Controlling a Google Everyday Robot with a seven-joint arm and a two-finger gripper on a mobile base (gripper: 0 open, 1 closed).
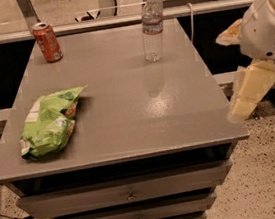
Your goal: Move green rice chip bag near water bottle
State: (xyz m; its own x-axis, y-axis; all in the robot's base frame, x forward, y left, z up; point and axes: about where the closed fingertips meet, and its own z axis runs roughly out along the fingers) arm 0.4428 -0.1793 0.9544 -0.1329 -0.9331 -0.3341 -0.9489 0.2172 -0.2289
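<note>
While the gripper [243,101] hung beside the table [130,127], right of it, touching nothing, it was fully open.

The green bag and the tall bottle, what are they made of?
The green rice chip bag looks like thin, shiny plastic film: it is crinkled. The water bottle seems clear plastic: you see through it. The gripper hangs right of the table.

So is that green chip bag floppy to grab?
Probably: the green rice chip bag looks crinkled and puffy, so should crumple and feel light. Lying flat on the table, it likely slides, not rolls. The gripper hangs right of the table.
</note>
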